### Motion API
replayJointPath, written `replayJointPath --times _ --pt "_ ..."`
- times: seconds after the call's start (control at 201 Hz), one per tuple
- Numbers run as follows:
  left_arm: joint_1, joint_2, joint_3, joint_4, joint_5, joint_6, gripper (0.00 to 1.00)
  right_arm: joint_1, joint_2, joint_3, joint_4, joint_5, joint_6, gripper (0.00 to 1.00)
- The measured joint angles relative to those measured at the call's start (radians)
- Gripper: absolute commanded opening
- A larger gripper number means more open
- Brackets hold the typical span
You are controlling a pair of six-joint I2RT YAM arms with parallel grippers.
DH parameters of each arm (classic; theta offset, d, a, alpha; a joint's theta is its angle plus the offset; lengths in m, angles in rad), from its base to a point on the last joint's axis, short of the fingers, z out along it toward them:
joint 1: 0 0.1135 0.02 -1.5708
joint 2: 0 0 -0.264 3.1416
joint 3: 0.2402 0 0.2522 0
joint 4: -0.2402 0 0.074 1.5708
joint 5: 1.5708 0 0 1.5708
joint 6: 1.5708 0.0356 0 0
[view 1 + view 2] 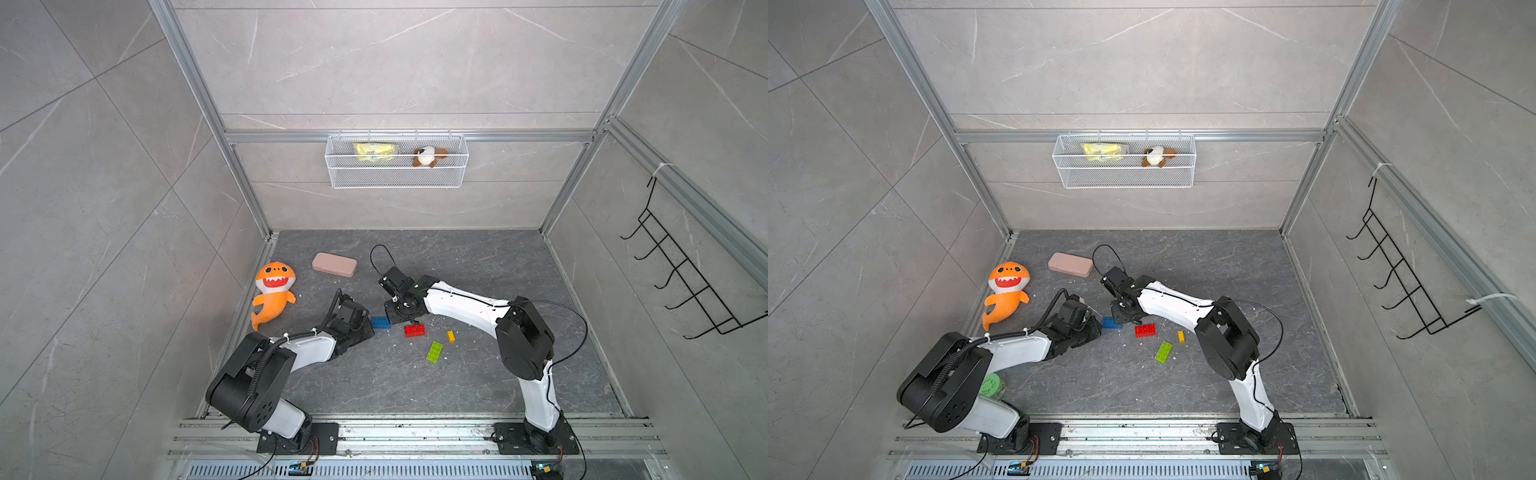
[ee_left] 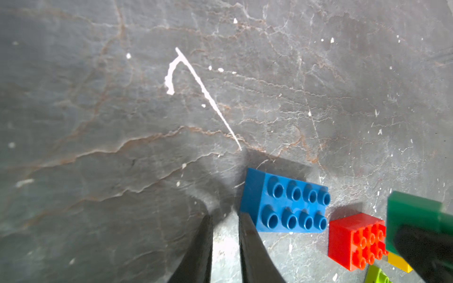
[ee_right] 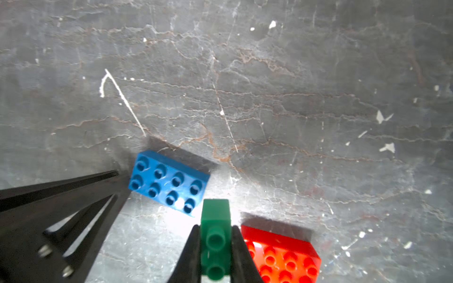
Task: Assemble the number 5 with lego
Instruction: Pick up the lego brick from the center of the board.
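Observation:
The blue lego brick (image 1: 381, 322) (image 3: 169, 182) lies studs-up on the dark floor between my two grippers. My left gripper (image 2: 224, 215) is slightly open and empty, its tip resting against the blue brick's (image 2: 286, 204) end. My right gripper (image 3: 215, 226) is shut on the small dark green brick (image 3: 215, 235), which hangs just above the floor between the blue brick and the red brick (image 3: 282, 254). In both top views the red brick (image 1: 414, 330) (image 1: 1145, 330), the small yellow brick (image 1: 451, 336) and the lime green brick (image 1: 434, 352) lie loose, apart from each other.
A pink rounded case (image 1: 335, 264) and an orange shark plush (image 1: 274, 293) lie at the back left of the floor. A white wire basket (image 1: 397, 174) hangs on the back wall, a black hook rack (image 1: 685, 282) on the right wall. A green-lidded jar (image 1: 991, 385) stands behind the left arm.

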Motion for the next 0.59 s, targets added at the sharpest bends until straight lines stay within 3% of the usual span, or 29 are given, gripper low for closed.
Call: replayJointPath --times 0.592 --pt "-0.043 -0.016 -0.029 0.032 0.024 -0.041 0.24 0.004 0.035 0.026 -0.019 -0.013 0.027 0.14"
